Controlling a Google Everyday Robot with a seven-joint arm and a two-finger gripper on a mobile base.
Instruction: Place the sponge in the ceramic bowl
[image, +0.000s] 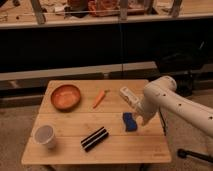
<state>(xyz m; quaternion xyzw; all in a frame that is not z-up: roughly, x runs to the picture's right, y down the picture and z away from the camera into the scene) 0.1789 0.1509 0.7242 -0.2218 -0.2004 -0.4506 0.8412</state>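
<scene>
Beside sponge, gripper, carrot between sponge and ceramic bowl

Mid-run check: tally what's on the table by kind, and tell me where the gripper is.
ceramic bowl: 1
white cup: 1
carrot: 1
sponge: 1
black striped bar: 1
white box: 1
Total: 6
The gripper is just right of the sponge.

Wooden table beneath the raised gripper; orange carrot up-left of jaws, white-striped black bar down-left, white cup far left.
</scene>
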